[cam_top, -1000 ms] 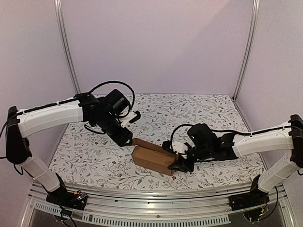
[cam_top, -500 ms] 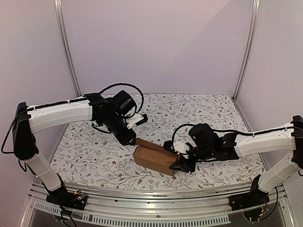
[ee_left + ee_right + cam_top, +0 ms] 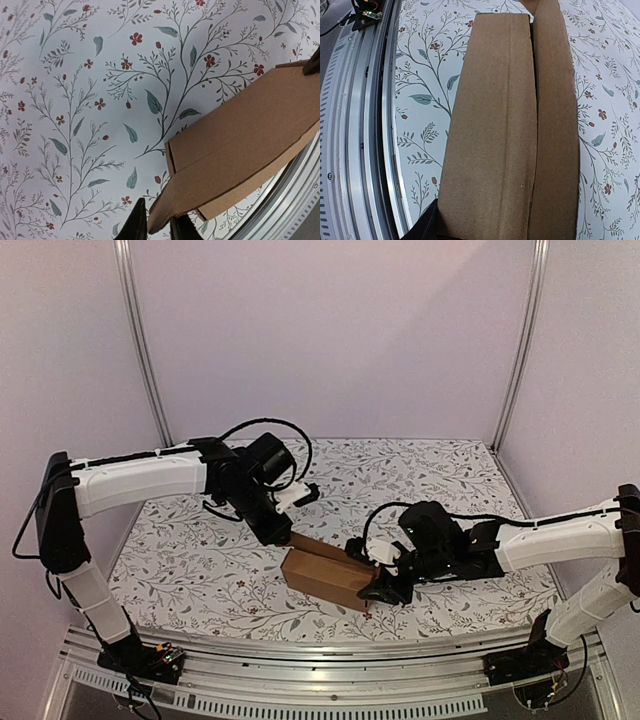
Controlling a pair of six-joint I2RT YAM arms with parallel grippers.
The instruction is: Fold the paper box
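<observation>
Even, soft, shadowless light; sharp focus throughout; wide-angle bending at wrist-view edges.

Surface: table w/ white floral cloth, red flowers + grey-green leaves.
Near edge: metal rail.
On it: paper box, brown cardboard, approx centre, resting directly on cloth.

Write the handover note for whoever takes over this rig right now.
Left end effector: fingers either side of a flap edge at the far-left end of the paper box, nearly shut on it.
Right end effector: clamped on the box's right end.
Box: near the table's front centre, partly formed.
Done: long panels folded up into a slim body.
Left: close the left-end flap, tuck it.
</observation>
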